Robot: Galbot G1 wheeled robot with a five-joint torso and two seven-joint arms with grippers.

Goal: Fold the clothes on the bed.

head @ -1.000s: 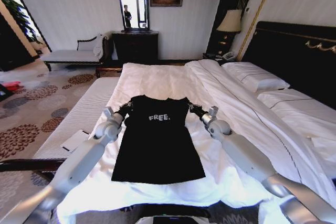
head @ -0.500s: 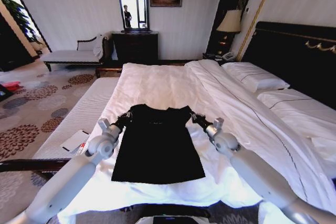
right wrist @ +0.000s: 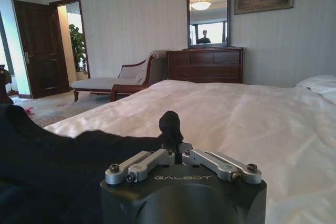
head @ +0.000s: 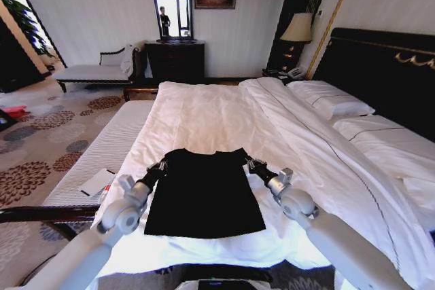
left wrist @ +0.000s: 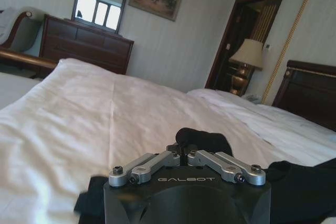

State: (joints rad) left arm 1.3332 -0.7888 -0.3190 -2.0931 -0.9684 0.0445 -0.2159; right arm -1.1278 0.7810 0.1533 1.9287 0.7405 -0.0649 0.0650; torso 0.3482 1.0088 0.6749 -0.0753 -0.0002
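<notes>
The clothes, one black T-shirt [head: 204, 198], lie on the near part of the bed's white duvet [head: 204, 110]. The shirt's upper part is doubled over toward me, so the chest lettering is hidden. My left gripper [head: 160, 166] is shut on the shirt's far left corner, and my right gripper [head: 251, 163] is shut on the far right corner. In the left wrist view the left gripper [left wrist: 181, 152] pinches a bunch of black fabric [left wrist: 202, 139]. The right wrist view shows the right gripper [right wrist: 176, 150] closed on a tuft of the shirt [right wrist: 170, 123].
Pillows [head: 331, 104] and a dark headboard [head: 380, 73] lie to the right. A padded bench [head: 102, 151] with a white card [head: 95, 183] runs along the bed's left side. A dresser [head: 175, 59], chaise [head: 95, 69] and lamp [head: 297, 28] stand by the far wall.
Both grippers have drawn back toward me, carrying the shirt's top edge over its lower part. The "FREE" lettering, visible one second ago, is now covered.
</notes>
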